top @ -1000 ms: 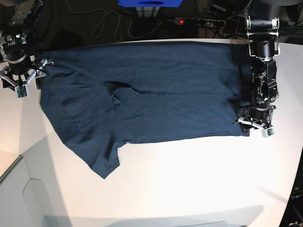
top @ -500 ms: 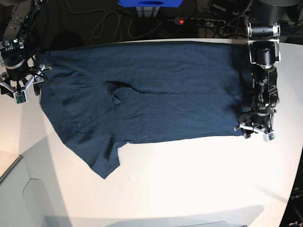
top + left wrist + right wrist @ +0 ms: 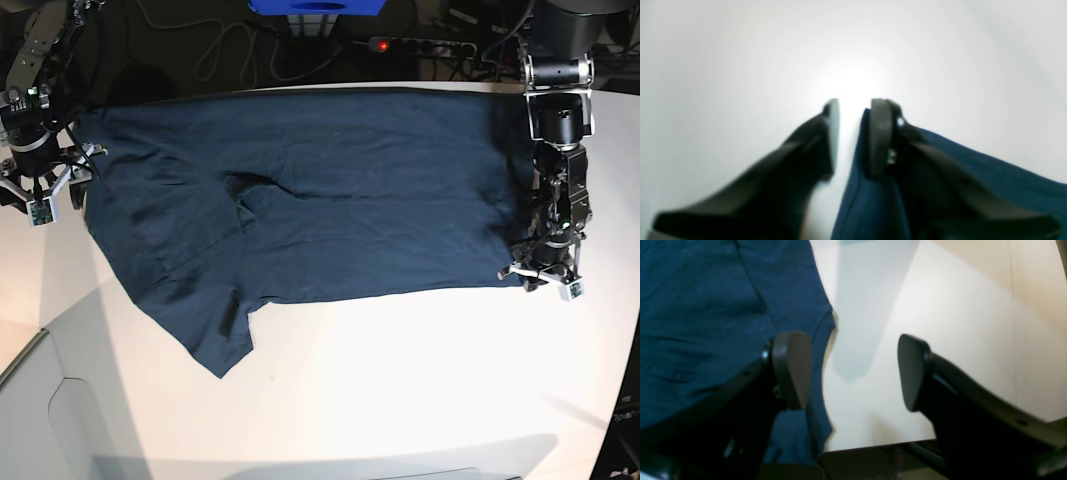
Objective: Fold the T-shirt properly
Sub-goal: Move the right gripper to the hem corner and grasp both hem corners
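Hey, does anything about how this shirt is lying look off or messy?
Yes. The T-shirt is not flat: a dark puckered fold bunches near its middle, and one sleeve juts out toward the front of the table.

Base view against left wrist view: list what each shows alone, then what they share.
Only the base view shows the whole T-shirt spread on the white table, its sleeve pointing to the near edge, the right gripper at the shirt's other end, and cables behind. Only the left wrist view shows the gap between the fingers, with cloth inside it. Both show the left gripper at the shirt's edge.
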Motion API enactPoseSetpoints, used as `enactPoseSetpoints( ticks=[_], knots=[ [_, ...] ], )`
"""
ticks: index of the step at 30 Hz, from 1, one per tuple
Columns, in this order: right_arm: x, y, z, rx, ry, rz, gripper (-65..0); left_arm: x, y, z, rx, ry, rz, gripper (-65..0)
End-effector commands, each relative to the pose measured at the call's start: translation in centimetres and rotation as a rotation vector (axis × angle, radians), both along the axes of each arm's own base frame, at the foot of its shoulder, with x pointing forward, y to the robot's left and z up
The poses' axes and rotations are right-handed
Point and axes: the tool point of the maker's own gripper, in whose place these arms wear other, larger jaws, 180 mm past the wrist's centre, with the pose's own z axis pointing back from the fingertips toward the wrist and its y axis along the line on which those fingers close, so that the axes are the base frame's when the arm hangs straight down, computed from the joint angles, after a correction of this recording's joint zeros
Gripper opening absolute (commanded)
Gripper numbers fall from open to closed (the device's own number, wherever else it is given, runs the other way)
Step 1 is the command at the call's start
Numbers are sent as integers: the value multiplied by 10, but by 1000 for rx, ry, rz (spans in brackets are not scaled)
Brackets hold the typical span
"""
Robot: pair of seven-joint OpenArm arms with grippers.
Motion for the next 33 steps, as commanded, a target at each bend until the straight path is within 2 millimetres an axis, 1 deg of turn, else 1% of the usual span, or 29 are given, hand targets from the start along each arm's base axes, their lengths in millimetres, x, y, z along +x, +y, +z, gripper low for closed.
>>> enactPoseSetpoints(
  ticks=[1, 3, 5, 7, 9, 11, 13, 15, 19, 21, 22, 23, 27, 30, 33],
  knots=[
    [8, -1, 13, -15, -47, 15, -258, 7, -3, 6, -9, -2, -5, -549],
    [8, 0, 13, -14, -47, 15, -258, 12, -5, 9, -13, -12, -6, -562],
    [8, 0, 13, -14, -47, 15, -258, 12, -7, 8, -17, -10, -7, -570],
    [8, 0, 13, -14, -47, 15, -258, 12, -9, 8, -14, -8, -15, -597],
    [8, 0, 13, -14, -47, 15, -258, 13, -17, 4, -5, 4, -43, -645],
    [8, 0, 13, -14, -47, 15, -258, 14, -20, 3, 2, 9, -58, -650],
    [7, 0, 13, -14, -45, 15, -258, 13, -20, 3, 3, 10, -53, -650],
    [8, -1, 13, -15, -47, 15, -258, 17, -22, 10, 5, -10, -61, -650],
    [9, -1, 14, -15, -51, 15, -258, 29, -32, 39, 26, -83, -100, -650],
    [10, -1, 15, -15, -53, 15, -258, 26, -37, 44, 33, -100, -116, -650],
    [11, 0, 16, -15, -57, 16, -258, 26, -38, 49, 38, -116, -123, -650],
    [15, 2, 17, -13, -62, 22, -258, 27, -38, 56, 39, -134, -123, -650],
    [26, 7, 18, -26, -30, 40, -258, 20, -31, 67, 39, -172, -98, -650],
    [42, 12, 11, -15, -2, 62, -258, 17, -33, 73, 43, -191, -102, -650],
    [67, 16, 2, 27, 7, 76, -258, 17, -33, 77, 48, -199, -108, -650]
  ],
)
